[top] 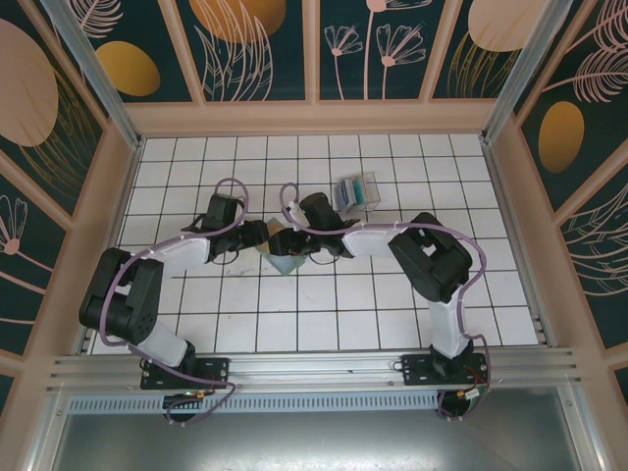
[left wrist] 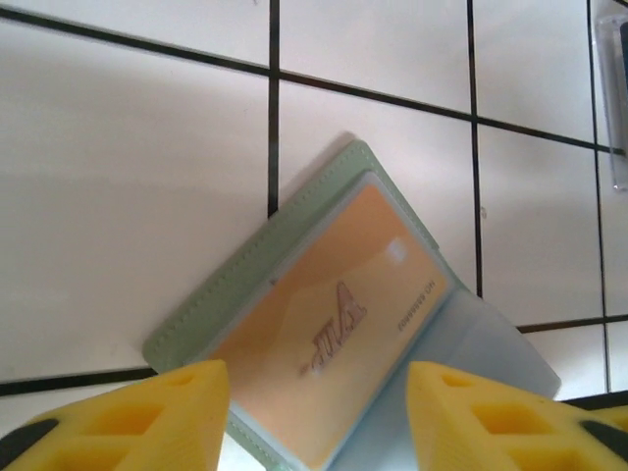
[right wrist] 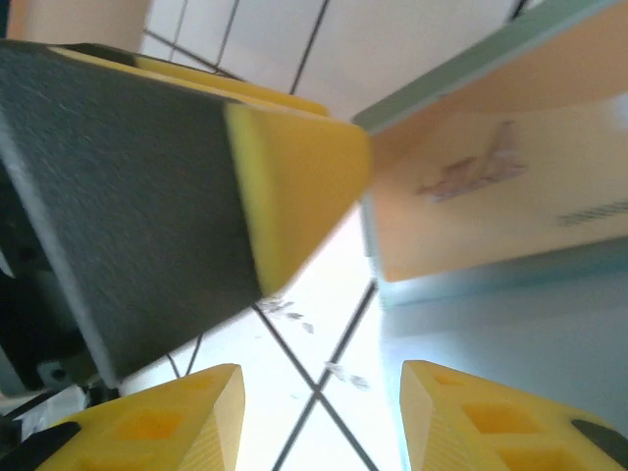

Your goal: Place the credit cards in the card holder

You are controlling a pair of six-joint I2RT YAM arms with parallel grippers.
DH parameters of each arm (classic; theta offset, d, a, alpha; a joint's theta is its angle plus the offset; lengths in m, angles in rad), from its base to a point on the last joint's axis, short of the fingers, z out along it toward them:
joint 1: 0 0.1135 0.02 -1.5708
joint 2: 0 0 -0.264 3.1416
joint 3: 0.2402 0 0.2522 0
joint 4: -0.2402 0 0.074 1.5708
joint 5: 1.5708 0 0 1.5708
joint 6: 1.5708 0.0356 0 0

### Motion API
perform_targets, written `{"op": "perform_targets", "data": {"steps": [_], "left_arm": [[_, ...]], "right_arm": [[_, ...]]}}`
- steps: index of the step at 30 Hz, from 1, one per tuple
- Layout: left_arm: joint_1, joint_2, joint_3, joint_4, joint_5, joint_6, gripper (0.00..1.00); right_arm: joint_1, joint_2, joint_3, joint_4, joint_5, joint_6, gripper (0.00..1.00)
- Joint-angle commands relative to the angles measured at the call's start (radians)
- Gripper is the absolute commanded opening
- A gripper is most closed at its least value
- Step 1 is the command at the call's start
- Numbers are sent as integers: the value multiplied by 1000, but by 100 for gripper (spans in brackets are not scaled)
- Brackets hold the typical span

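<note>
- Where the two arms meet over the middle of the bench (top: 392, 314), the card holder (top: 285, 261) lies open on the white tiles, set askew to the tile lines
- Card holder, detail from the left wrist view: sage-green stitched cover on the outside, paler bluish-grey inside; one orange card (left wrist: 334, 334) sits in a clear pocket, its printing upside down from this view
- Left claw (left wrist: 319, 422): yellow fingers spread wide, one on either side of the holder's near end; nothing is pinched between them; whether either tip touches the holder cannot be told
- Right claw (right wrist: 319, 422): yellow fingers spread, low over the bench at the edge of the holder; bare tile and a strip of the bluish-grey inside show in the gap; nothing is gripped
- One finger (right wrist: 294, 186) of the left claw, yellow with a black pad, stands close before the right wrist camera, its tip just beside the corner of the orange card
- Credit cards (top: 353, 191): a small bunch, bluish and pale, standing in a clear case (top: 368, 184) on the far half of the bench, beyond the right arm, well apart from the holder
</note>
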Motion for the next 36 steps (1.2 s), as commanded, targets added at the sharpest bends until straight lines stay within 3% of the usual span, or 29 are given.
{"op": "perform_targets", "data": {"steps": [1, 4, 8, 15, 23, 36], "left_arm": [[3, 27, 36, -5, -73, 25, 57], [11, 61, 72, -19, -100, 30, 59], [27, 93, 91, -4, -93, 29, 62], [51, 129, 108, 1, -57, 36, 62], [64, 209, 129, 23, 1, 64, 56], [63, 223, 100, 55, 117, 61, 55]], "right_arm": [[-3, -124, -23, -116, 155, 42, 47], [1, -181, -83, -146, 216, 168, 49], [35, -220, -190, -50, 223, 359, 49], [57, -168, -233, 84, 214, 525, 50], [60, -101, -210, 131, 192, 587, 47], [60, -78, -209, 132, 256, 612, 47]]}}
